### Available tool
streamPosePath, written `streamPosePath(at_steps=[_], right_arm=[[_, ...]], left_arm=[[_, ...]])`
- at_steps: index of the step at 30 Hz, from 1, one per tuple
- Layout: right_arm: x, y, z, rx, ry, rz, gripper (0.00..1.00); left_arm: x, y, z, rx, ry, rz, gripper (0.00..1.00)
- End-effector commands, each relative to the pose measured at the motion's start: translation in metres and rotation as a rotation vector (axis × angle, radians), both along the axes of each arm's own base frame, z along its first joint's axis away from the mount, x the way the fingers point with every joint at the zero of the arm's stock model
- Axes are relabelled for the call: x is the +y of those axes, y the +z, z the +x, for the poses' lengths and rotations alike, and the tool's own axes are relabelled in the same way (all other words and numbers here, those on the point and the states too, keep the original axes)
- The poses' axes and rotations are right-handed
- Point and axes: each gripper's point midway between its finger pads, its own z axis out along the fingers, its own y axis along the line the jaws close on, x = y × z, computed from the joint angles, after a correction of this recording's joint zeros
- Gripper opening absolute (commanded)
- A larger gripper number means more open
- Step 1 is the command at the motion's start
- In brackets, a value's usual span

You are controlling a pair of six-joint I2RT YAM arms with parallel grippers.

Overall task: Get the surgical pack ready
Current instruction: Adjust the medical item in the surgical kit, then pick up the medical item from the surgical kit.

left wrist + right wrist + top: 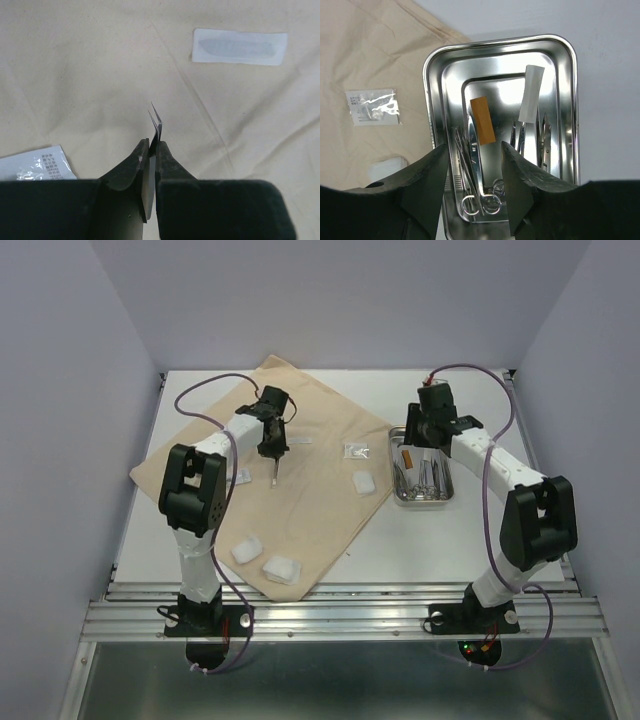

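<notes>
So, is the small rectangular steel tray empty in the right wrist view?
No, the small rectangular steel tray holds silver ring-handled instruments, an orange strip and a white strip.

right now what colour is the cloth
The cloth is beige, clearest from the top external view.

White worktop [420, 540], bounded left, far and right by pale lilac walls [60, 390]. Slotted aluminium rail [340, 618] along near edge. Clear printed sachet [372, 106] and flat white sealed strip [240, 46] mid-scene.
</notes>
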Motion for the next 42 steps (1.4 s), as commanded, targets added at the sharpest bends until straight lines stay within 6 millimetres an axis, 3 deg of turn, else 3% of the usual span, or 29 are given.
streamPosePath(at_steps=[1, 7, 10, 14, 15, 17, 18, 21, 22, 26, 28, 31, 35, 37, 39, 42], right_arm=[[0.004, 0.014, -0.007, -0.033, 0.011, 0.022, 0.52], [0.012, 0.013, -0.012, -0.026, 0.023, 0.053, 0.51], [0.021, 0.010, -0.017, -0.019, 0.038, 0.064, 0.51], [0.036, 0.004, -0.024, -0.008, 0.066, 0.074, 0.51], [0.043, 0.003, -0.026, -0.005, 0.080, 0.077, 0.51], [0.054, 0.003, -0.029, -0.006, 0.095, 0.088, 0.51], [0.060, 0.004, -0.029, -0.012, 0.103, 0.098, 0.51], [0.093, 0.003, -0.037, -0.014, 0.167, 0.125, 0.51], [0.102, -0.002, -0.039, -0.005, 0.184, 0.122, 0.51], [0.144, -0.011, -0.047, 0.012, 0.266, 0.126, 0.51], [0.168, -0.022, -0.056, 0.033, 0.327, 0.121, 0.51], [0.198, -0.028, -0.063, 0.039, 0.400, 0.099, 0.51], [0.227, -0.053, -0.068, 0.088, 0.459, 0.072, 0.51], [0.241, -0.052, -0.066, 0.083, 0.480, 0.063, 0.50], [0.250, -0.066, -0.069, 0.110, 0.497, 0.039, 0.50], [0.265, -0.071, -0.070, 0.109, 0.523, 0.030, 0.50]], left_arm=[[-0.016, 0.066, -0.005, -0.113, 0.082, -0.118, 0.00], [-0.048, 0.072, -0.020, -0.112, 0.193, -0.329, 0.00], [-0.069, 0.058, -0.041, -0.063, 0.273, -0.458, 0.00], [-0.089, 0.046, -0.047, -0.063, 0.353, -0.513, 0.03], [-0.087, 0.041, -0.050, -0.059, 0.382, -0.486, 0.13], [-0.091, 0.034, -0.054, -0.055, 0.416, -0.479, 0.25], [-0.093, 0.034, -0.055, -0.052, 0.413, -0.484, 0.38], [-0.096, 0.047, -0.052, -0.085, 0.386, -0.504, 0.53], [-0.093, 0.059, -0.050, -0.114, 0.378, -0.510, 0.57], [-0.054, 0.093, -0.039, -0.204, 0.396, -0.466, 0.58], [-0.020, 0.106, -0.031, -0.234, 0.443, -0.470, 0.58], [0.029, 0.108, -0.029, -0.247, 0.511, -0.429, 0.56], [0.068, 0.103, -0.040, -0.244, 0.567, -0.353, 0.55], [0.079, 0.105, -0.044, -0.252, 0.577, -0.329, 0.55], [0.090, 0.102, -0.048, -0.257, 0.595, -0.313, 0.55], [0.107, 0.101, -0.053, -0.263, 0.614, -0.299, 0.55]])
